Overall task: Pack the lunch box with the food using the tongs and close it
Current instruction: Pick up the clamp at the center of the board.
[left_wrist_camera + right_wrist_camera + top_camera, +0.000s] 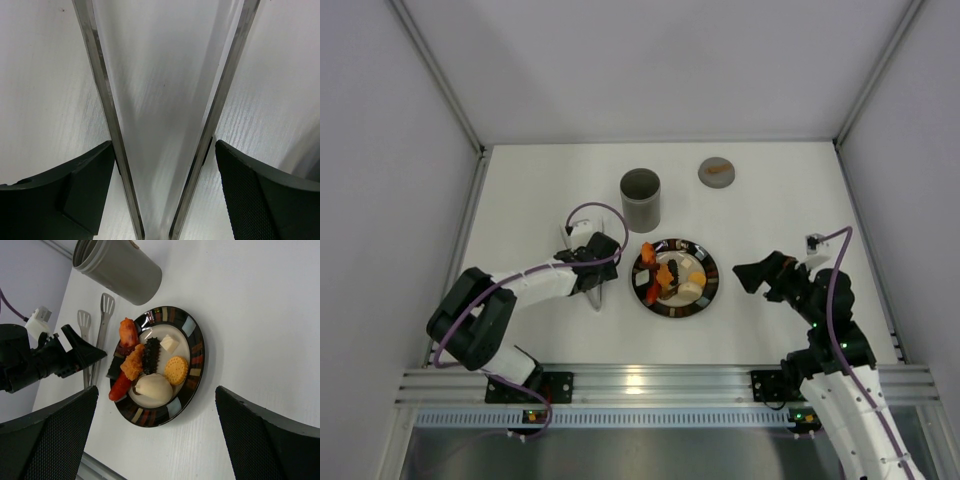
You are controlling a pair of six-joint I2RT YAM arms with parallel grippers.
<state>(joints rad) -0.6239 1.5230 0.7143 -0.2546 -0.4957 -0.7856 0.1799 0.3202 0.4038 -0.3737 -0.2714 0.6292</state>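
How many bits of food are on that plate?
7, clustered on the plate: red-orange piece, orange nugget, black piece, cream cube, round cracker, pale dumpling, red sausage. More may hide beneath.

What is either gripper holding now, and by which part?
Nothing is gripped yet. The left gripper brackets the tongs toward their joined end; the right gripper is open, empty.

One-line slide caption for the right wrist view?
Open right gripper faces a plate of food; beyond, the open lunch box, and the left gripper astride the tongs.
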